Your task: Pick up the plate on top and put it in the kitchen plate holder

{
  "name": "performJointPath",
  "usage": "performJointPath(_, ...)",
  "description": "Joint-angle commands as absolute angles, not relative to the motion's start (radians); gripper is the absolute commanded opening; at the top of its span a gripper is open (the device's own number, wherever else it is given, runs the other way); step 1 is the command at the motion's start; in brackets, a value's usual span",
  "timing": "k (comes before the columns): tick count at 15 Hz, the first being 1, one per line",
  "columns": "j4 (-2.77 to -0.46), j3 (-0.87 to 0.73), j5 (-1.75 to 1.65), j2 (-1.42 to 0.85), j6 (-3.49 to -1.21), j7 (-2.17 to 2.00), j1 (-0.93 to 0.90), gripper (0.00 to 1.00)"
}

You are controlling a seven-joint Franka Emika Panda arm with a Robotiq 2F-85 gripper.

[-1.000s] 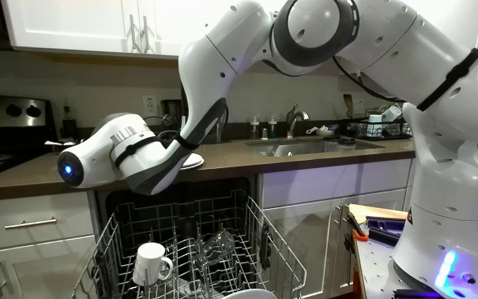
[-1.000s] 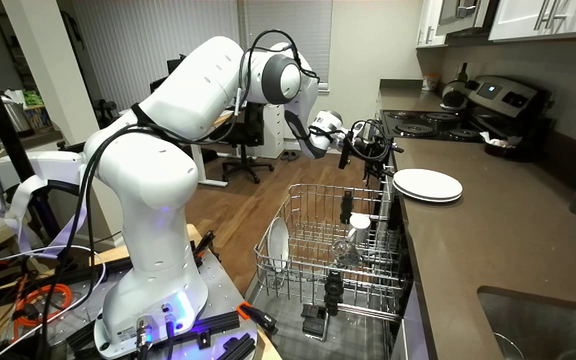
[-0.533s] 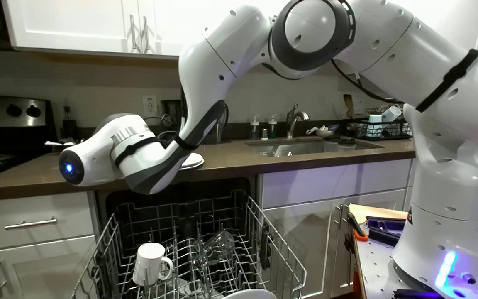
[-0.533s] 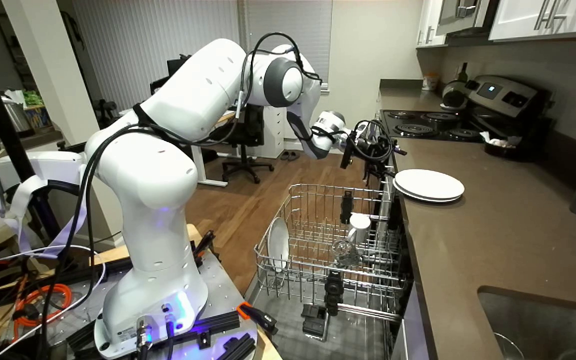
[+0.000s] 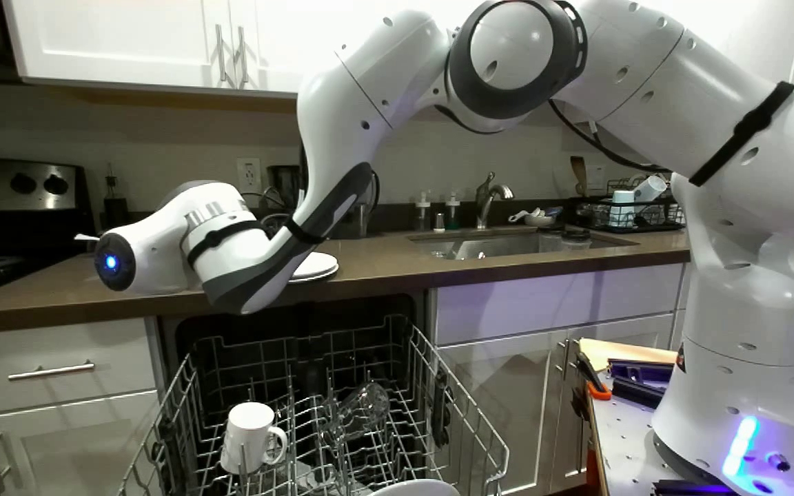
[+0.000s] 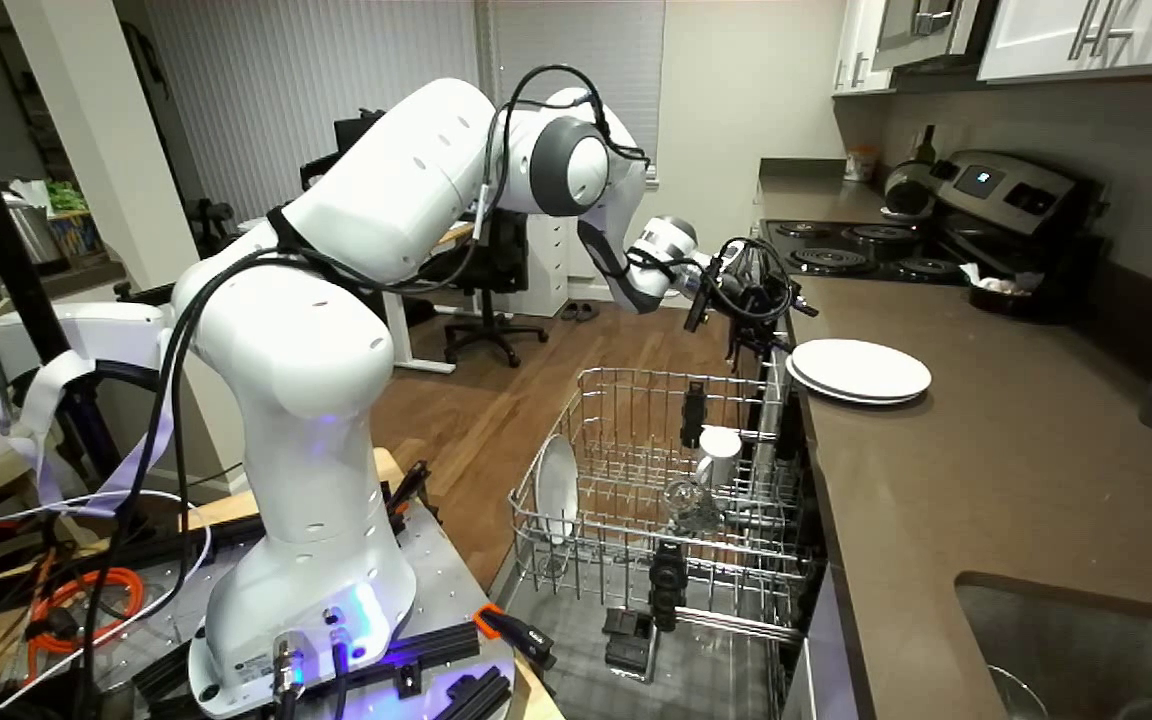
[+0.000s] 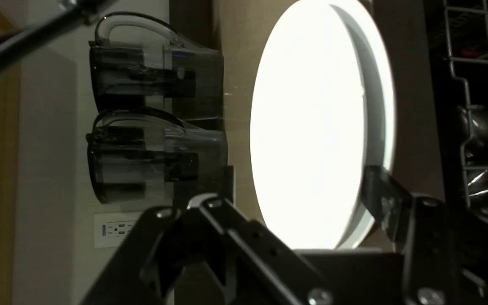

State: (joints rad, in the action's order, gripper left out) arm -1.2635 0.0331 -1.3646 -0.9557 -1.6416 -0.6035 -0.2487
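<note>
A white robot arm (image 5: 362, 103) bends over an open dishwasher (image 6: 706, 670), its wrist near the front edge of a brown bench (image 6: 1016, 450). The top plate (image 6: 861, 364), round, white and shallow, lies flat on a lower plate (image 7: 390, 106), also white; the pair rests on the bench close to the edge above the dishwasher. The gripper (image 7: 305, 190) is released and grasps nothing: in the wrist view, which is turned on its side, its fingers (image 7: 386, 203) are spread wide apart, with the plates showing between and beyond them. The finger on the dishwasher side overlaps the plates' rims in that view; whether it touches them cannot be told.

In both exterior views the plate holder (image 5: 461, 391), a wide rack of grey wire with upright tines, extends outward from below the bench. It carries a white mug (image 5: 247, 437) with a handle, a clear glass (image 5: 366, 406) tilted near the mug, and another white plate (image 6: 557, 487), which stands on edge at the end farthest from the bench.

Beyond the plates, in the wrist view, two see-through pitchers (image 7: 155, 70) with handles stand near a wall outlet (image 7: 119, 228). A stove (image 6: 861, 245) and a sink (image 6: 1056, 610) are set along the bench, with the stack of plates between them. In an exterior view pump bottles (image 5: 422, 213) and a faucet (image 5: 485, 200) stand behind the sink.
</note>
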Motion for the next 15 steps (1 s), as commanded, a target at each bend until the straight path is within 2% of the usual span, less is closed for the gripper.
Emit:
performJointPath(1, -1.238, 0.054, -1.315, -0.961, -1.709, -0.529, -0.215, 0.79)
performJointPath(2, -1.235, 0.055, -1.305, -0.959, -1.72, -0.515, -0.21, 0.81)
performJointPath(4, -1.23, 0.053, -1.282, -0.955, -1.735, -0.492, -0.207, 0.76)
performJointPath(5, -1.229, 0.051, -1.271, -0.955, -1.743, -0.484, -0.206, 0.54)
performJointPath(7, -1.228, 0.047, -1.252, -0.952, -1.749, -0.473, -0.207, 0.5)
performJointPath(13, -1.231, 0.037, -1.204, -0.95, -1.774, -0.459, -0.217, 0.1)
performJointPath(15, -1.235, 0.039, -1.186, -0.946, -1.789, -0.453, -0.216, 0.05)
